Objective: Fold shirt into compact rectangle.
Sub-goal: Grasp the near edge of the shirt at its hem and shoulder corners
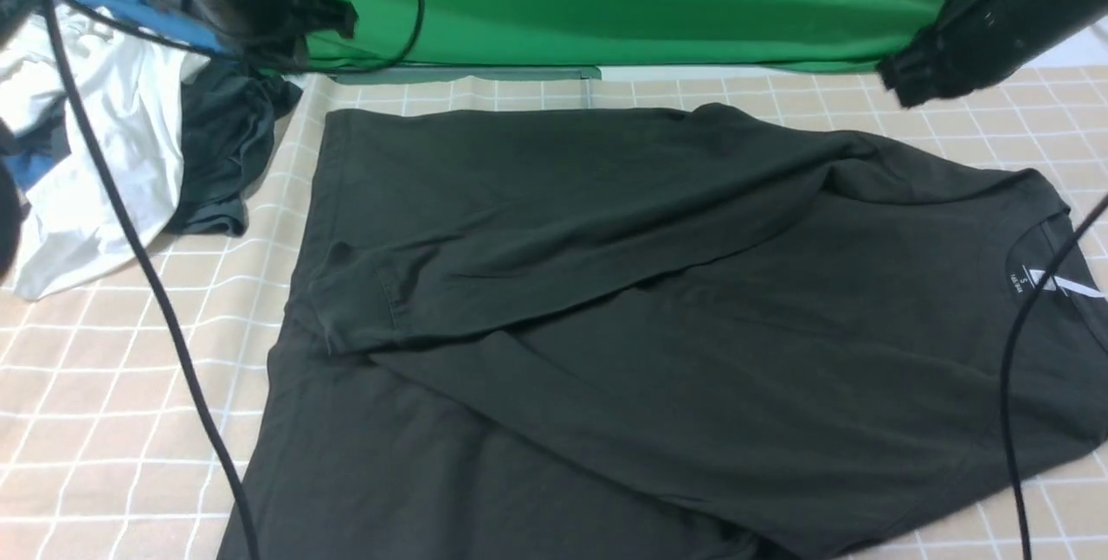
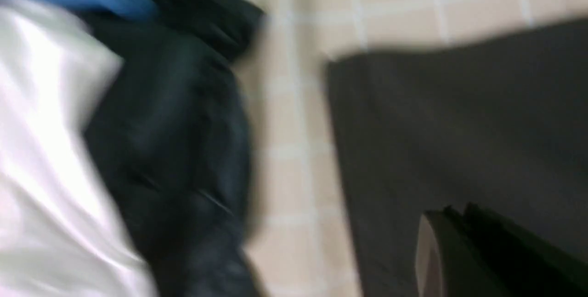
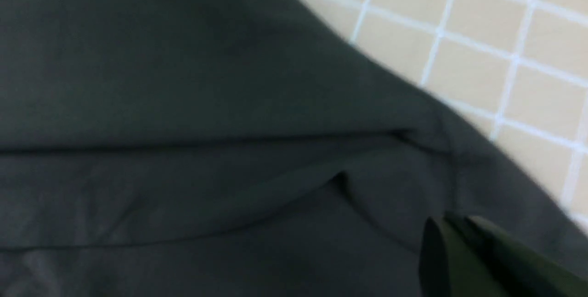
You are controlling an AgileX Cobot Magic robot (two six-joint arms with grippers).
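- Front view: the black T-shirt [image 1: 649, 283] lies spread on the checked desk [image 1: 86, 421]. Its long axis runs left to right, with the collar and neck label [image 1: 1052, 283] toward the right. The far side is folded inward. It looks soft, light and limp; pinching the far hem corner and the far shoulder seems best.
- Left wrist view: the left end effector [image 2: 452, 242] is closed and empty above the T-shirt's far hem corner.
- Right wrist view: the right end effector [image 3: 448, 237] hovers over the shoulder folds; it is nearly closed and empty.

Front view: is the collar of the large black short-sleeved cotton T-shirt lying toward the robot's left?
No, the black T-shirt has its collar and white neck label at the right edge.
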